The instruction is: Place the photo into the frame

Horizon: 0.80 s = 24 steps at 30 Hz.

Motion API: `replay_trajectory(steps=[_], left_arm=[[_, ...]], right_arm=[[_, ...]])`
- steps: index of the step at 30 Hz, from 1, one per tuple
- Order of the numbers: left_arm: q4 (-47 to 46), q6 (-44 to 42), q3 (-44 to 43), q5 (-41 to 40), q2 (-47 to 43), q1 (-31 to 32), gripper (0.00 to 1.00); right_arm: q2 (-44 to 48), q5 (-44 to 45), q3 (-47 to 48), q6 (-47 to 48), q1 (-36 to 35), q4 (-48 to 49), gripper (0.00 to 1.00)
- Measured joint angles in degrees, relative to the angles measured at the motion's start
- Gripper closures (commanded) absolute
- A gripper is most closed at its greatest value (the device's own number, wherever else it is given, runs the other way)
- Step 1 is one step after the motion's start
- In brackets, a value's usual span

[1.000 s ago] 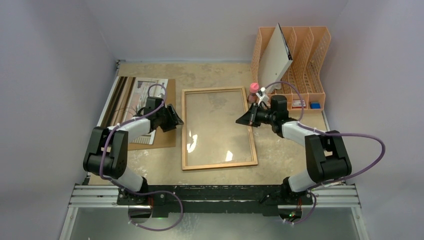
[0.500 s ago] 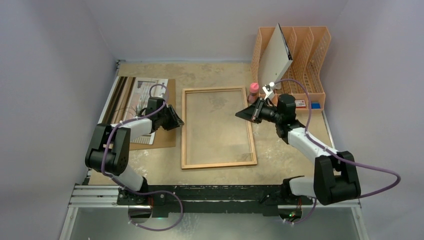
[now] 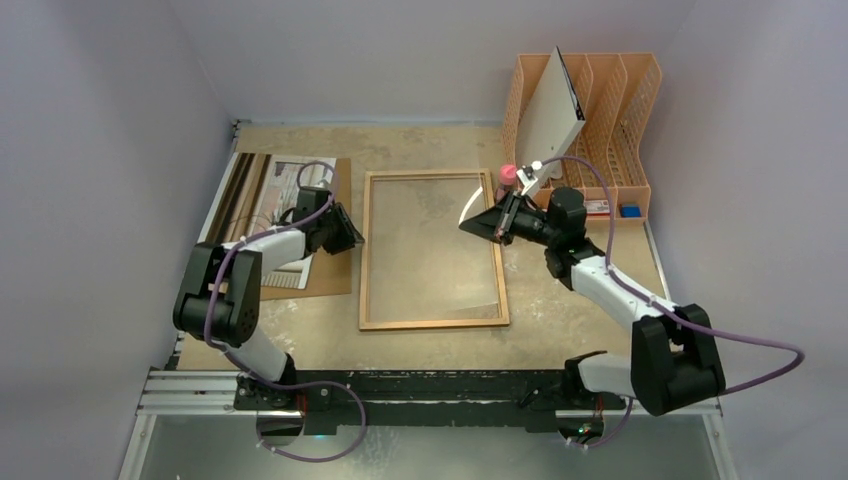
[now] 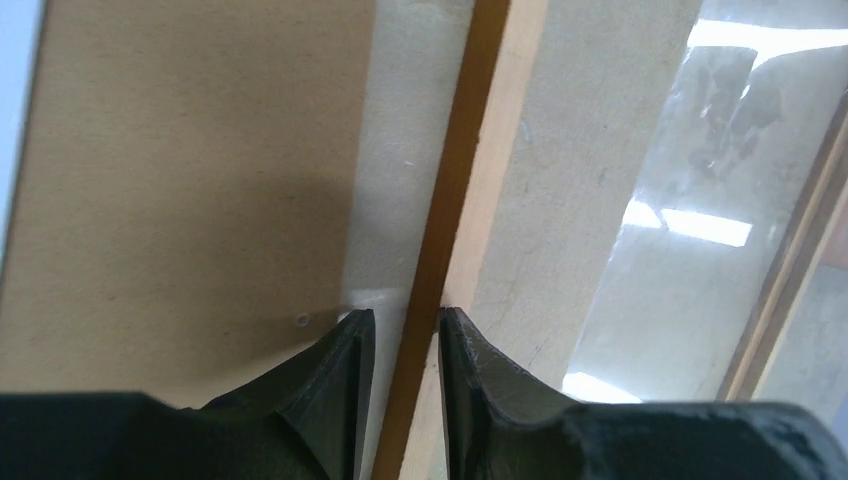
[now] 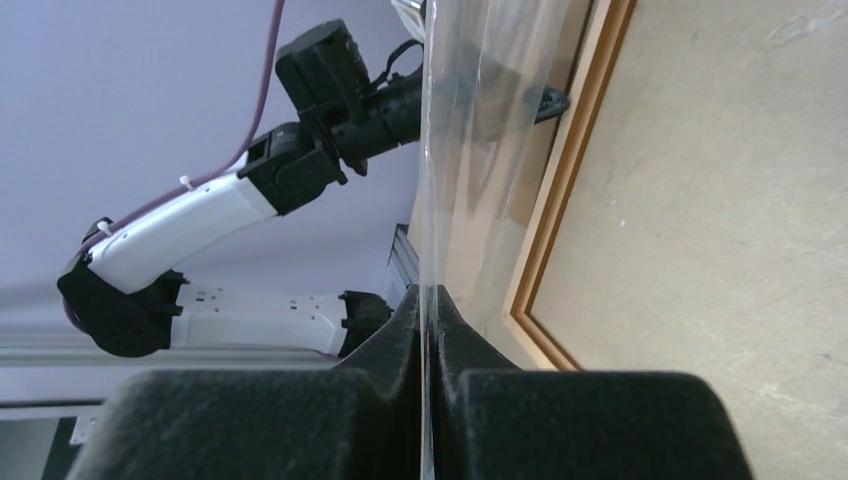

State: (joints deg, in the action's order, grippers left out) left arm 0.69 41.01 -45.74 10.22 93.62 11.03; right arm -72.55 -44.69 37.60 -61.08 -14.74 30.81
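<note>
Two hands: left fingers (image 4: 335,400) loosely astride the rail of the frame (image 4: 455,180), right fingers (image 5: 396,345) pinched on the upraised clear pane (image 5: 470,200).

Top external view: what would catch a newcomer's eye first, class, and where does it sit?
The right gripper is shut on the clear pane, holding its right edge raised above the frame at the table's middle. Opposite, the left gripper straddles the frame's left rail. The photo lies on a brown board at the far left.
</note>
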Motion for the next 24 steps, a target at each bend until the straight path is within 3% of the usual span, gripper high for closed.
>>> replay_trajectory(steps=[5,11,24], left_arm=[[9.6,-0.2,-3.0,-5.7,-4.6,0.0,0.55],[15.0,-0.3,-6.6,-14.2,-12.9,0.0,0.53],[14.7,-0.2,-4.2,-11.3,-10.1,-0.1,0.45]], right_arm=[[-2.3,0.8,0.1,-1.0,-2.2,1.0,1.00],[-6.8,3.1,0.1,-0.7,-2.2,2.7,1.00],[-13.2,6.6,-1.5,2.7,-1.9,3.8,1.00]])
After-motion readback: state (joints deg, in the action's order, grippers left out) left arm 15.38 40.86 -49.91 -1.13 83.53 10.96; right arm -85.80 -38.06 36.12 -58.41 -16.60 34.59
